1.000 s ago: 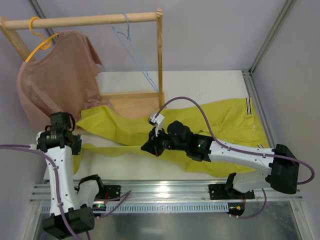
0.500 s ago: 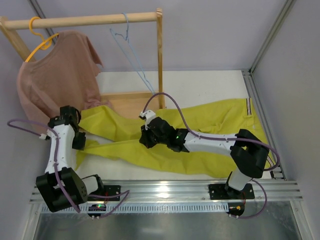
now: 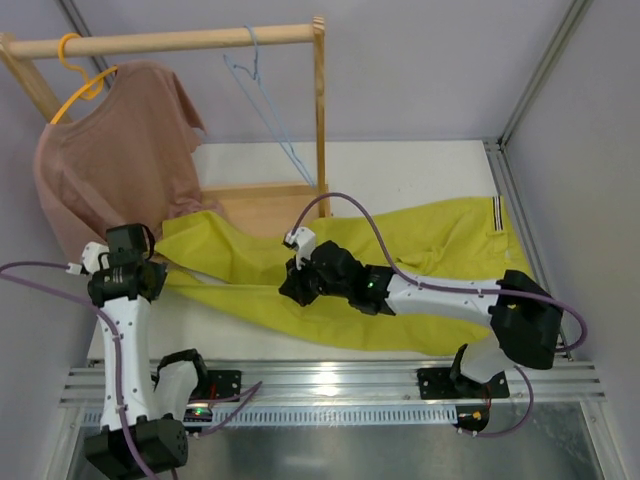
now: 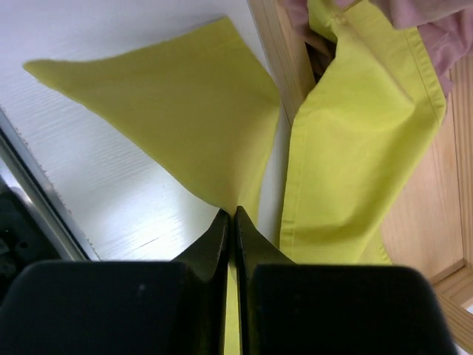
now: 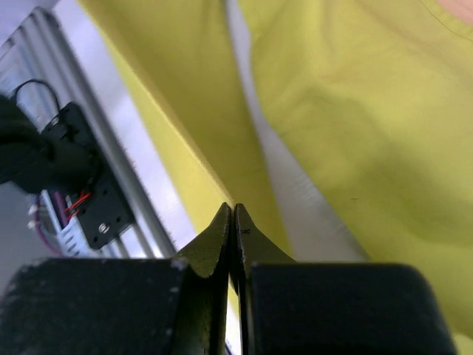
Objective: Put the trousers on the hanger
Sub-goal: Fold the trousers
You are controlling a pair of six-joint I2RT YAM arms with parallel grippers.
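Left end effector (image 4: pixel 235 211) was clamped tight, fingertips meeting in a point right over the yellow-green cloth. Fabric was caught between them. From above, that left end effector (image 3: pixel 125 262) sat at the far-left tips of the trouser legs, close to the hem of the pink T-shirt (image 3: pixel 115 150).

Over to the right end effector (image 5: pixel 233 207): jaws pressed together too, holding the near edge of a trouser leg, with a strip of white counter showing between the two legs. In the top view the right end effector (image 3: pixel 297 285) was down at the middle of the legs, its arm stretched across the cloth.

The trousers (image 3: pixel 440 240) lay only partly on the counter (image 3: pixel 400 165), the near leg's edge lifted and taut between the two end effectors, waistband with its striped trim at the right, legs fanning out to the left. The far leg's end lapped onto the wooden base (image 3: pixel 255 205) of the rack.

Up top, the hanger (image 3: pixel 262 106), thin and light blue, hung bare from the wooden rail (image 3: pixel 170 42), well apart from the trousers. The T-shirt hung on a yellow hanger (image 3: pixel 80 85) at the rail's left end.
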